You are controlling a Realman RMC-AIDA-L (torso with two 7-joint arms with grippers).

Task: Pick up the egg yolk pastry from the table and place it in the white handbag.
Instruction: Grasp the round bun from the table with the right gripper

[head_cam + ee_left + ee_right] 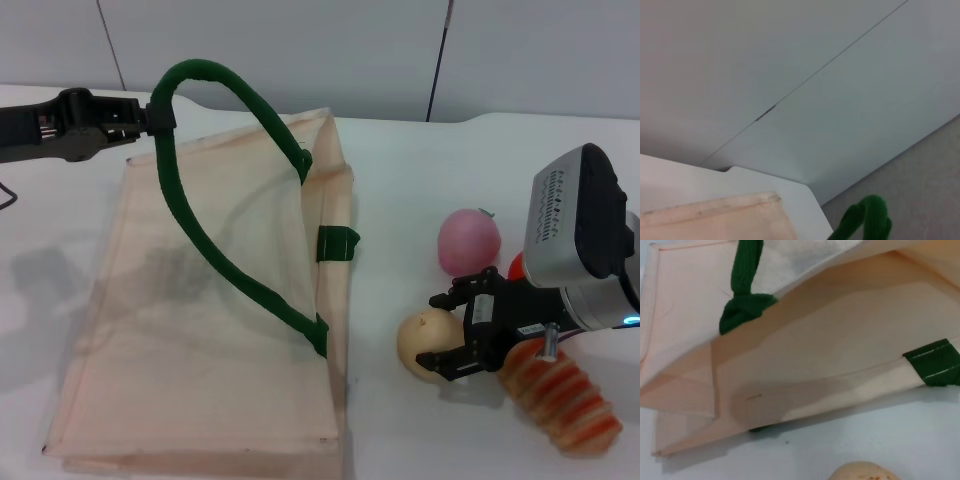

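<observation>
**Pastry flanked by the right gripper beside the held-open bag**

The egg yolk pastry (424, 342) is seen resting on the white bench (420, 190), toward the near right corner, just beside the right-hand edge of the white handbag (190, 390). The right gripper (452, 334) is positioned at the pastry, its black fingers (448, 299) spread apart, one on the far side of the ball and one on the near side; the pastry is bracketed by them but is not shown lifted, and whether the pads touch it cannot be told. In the right wrist view only the top of the pastry (863, 472) is visible, with the bag's opening (805, 340) lying just beyond it.

The handbag is laid flat across the left half of the bench, its mouth turned toward the right side. One dark green handle (225, 180) is raised in an arch above the cloth, and its far end is held at the left gripper (150, 117) near the far left corner; the fingers appear closed on the strap. A second green strap end (337, 243) is seen at the bag's right edge.

A pink ball (468, 241) is placed on the bench just beyond the pastry, and an orange-striped bread roll (560, 395) lies near the right edge, partly under the right arm.
</observation>
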